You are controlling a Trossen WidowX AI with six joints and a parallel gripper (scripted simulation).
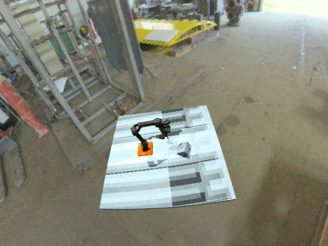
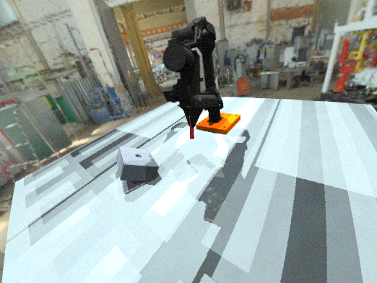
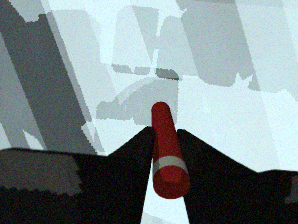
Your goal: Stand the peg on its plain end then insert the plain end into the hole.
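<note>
My gripper [image 2: 191,117] is shut on the red peg [image 2: 191,131] and holds it upright above the table, with the plain end pointing down. In the wrist view the peg [image 3: 166,150] runs between the two dark fingers, and its white band [image 3: 169,162] sits near the end closest to the camera. The grey sloped panel [image 2: 136,165] with one small hole [image 2: 138,156] in its face stands on the table to the left of the gripper, apart from it. The panel also shows in the top view [image 1: 184,148], with the arm [image 1: 151,127] to its left.
The arm's orange base plate [image 2: 218,123] sits just behind the gripper. The table top carries a grey and white striped pattern with the arm's shadow on it.
</note>
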